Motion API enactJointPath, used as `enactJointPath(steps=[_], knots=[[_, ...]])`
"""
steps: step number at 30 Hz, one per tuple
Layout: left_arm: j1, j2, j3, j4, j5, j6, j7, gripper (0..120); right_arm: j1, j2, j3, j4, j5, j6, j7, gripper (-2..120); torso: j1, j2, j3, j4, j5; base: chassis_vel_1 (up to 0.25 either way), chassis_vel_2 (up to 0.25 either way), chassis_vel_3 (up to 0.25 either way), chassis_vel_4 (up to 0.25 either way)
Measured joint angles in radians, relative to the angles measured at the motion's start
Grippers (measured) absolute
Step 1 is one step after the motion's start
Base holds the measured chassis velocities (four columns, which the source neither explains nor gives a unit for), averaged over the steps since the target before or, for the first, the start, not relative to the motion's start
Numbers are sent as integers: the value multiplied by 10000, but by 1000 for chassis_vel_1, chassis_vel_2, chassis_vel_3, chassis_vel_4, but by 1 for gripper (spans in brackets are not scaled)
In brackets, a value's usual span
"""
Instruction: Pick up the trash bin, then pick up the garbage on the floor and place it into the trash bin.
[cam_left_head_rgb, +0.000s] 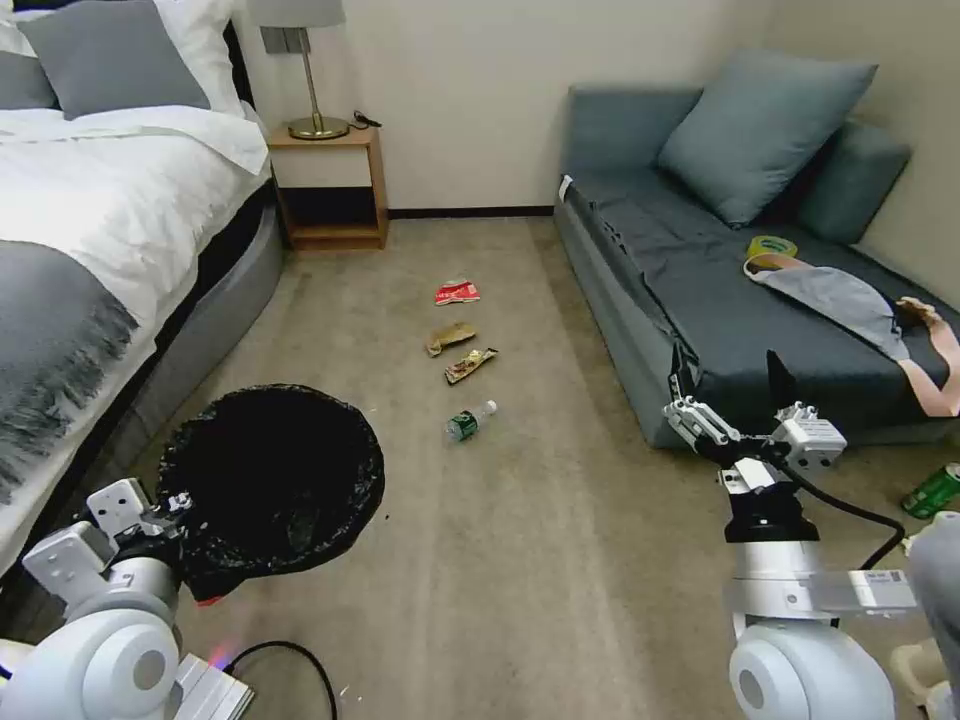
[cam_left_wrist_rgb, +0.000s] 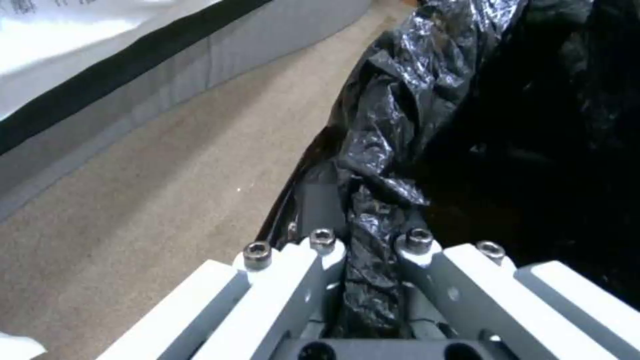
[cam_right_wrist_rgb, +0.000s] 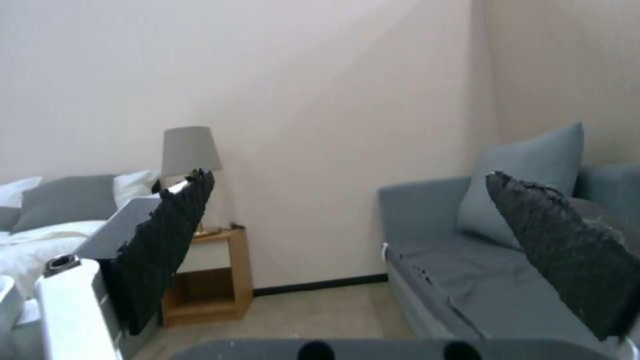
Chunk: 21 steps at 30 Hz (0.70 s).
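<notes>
Left gripper (cam_left_head_rgb: 175, 505), lower left of frame, clenched on trash bin (cam_left_head_rgb: 275, 480) rim; right gripper (cam_left_head_rgb: 735, 405), lower right, spread empty; garbage (cam_left_head_rgb: 462, 352) mid-frame on floor (cam_left_head_rgb: 560, 560); bin apparently secured, next needs reaching litter.

My head camera looks forward and down over the carpet (cam_left_head_rgb: 560, 560), with the bed (cam_left_head_rgb: 90, 220) at ten o'clock and the sofa (cam_left_head_rgb: 720, 300) at two. My left wrist camera sits close against the black bin bag (cam_left_wrist_rgb: 393, 150). My right wrist camera faces level across the room, sharing the lamp (cam_right_wrist_rgb: 190, 155) and sofa.
</notes>
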Motion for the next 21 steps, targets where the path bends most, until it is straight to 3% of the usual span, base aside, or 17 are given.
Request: enactJointPath(steps=[6,21], knots=[[10,-12,-32,-60,-28,-6,8,3,-37,-27,29,29,40,8,0,100,0,0,0,0,1,-69,55,61,-67],[-86,43,-95,119,-41,-9,75,3,78,12,-1,-220,10,31,-54,100,0,0,1,0,1,-138,140,140,-131]])
